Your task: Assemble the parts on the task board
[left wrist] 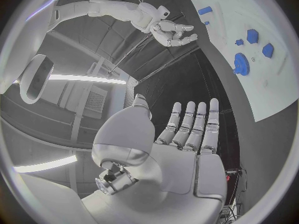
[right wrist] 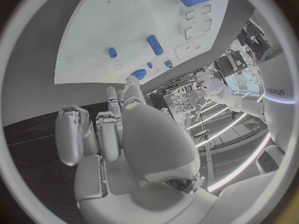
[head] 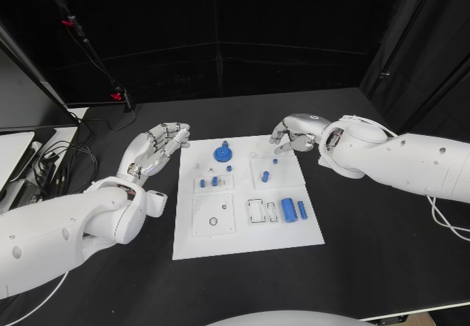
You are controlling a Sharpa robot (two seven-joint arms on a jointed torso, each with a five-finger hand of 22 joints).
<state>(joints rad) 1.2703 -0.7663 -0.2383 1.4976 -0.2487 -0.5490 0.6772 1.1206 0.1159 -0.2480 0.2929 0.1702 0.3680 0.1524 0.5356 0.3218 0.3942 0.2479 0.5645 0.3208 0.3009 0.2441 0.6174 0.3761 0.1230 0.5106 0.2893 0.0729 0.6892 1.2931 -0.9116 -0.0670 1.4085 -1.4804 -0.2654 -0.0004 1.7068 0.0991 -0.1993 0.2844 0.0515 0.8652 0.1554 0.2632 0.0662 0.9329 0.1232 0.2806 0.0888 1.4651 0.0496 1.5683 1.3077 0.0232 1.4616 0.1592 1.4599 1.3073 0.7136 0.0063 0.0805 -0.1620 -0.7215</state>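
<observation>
The left hand (head: 157, 151) is hovering over the black desk (head: 363, 244) just beside the left edge of the white board (head: 245, 238), released, with its fingers stretched out straight and nothing in them; the left wrist view is showing the same flat, bare palm. On the board itself, little seems to be assembled yet. Near the far edge a blue gear (head: 223, 152) is sitting on what looks like its post, and just in front of it a few small blue pegs (head: 208, 182) are standing in or on a square block, though whether they are properly seated is hard to tell. Toward the middle a short blue pin (head: 264, 176) is standing upright, and nearer the front edge a large blue cylinder (head: 289, 210) and a thin blue rod (head: 303, 210) are resting beside open rectangular slots, apparently not yet fitted. A square plate with a round hole at the board's front left is also waiting unfilled. The right hand (head: 290, 138) is hanging over the board's far right corner, fingers curling downward and loosely apart, grasping nothing as far as the head and right wrist views show. By my reading, the work is at an early stage, with most pieces left to place.
</observation>
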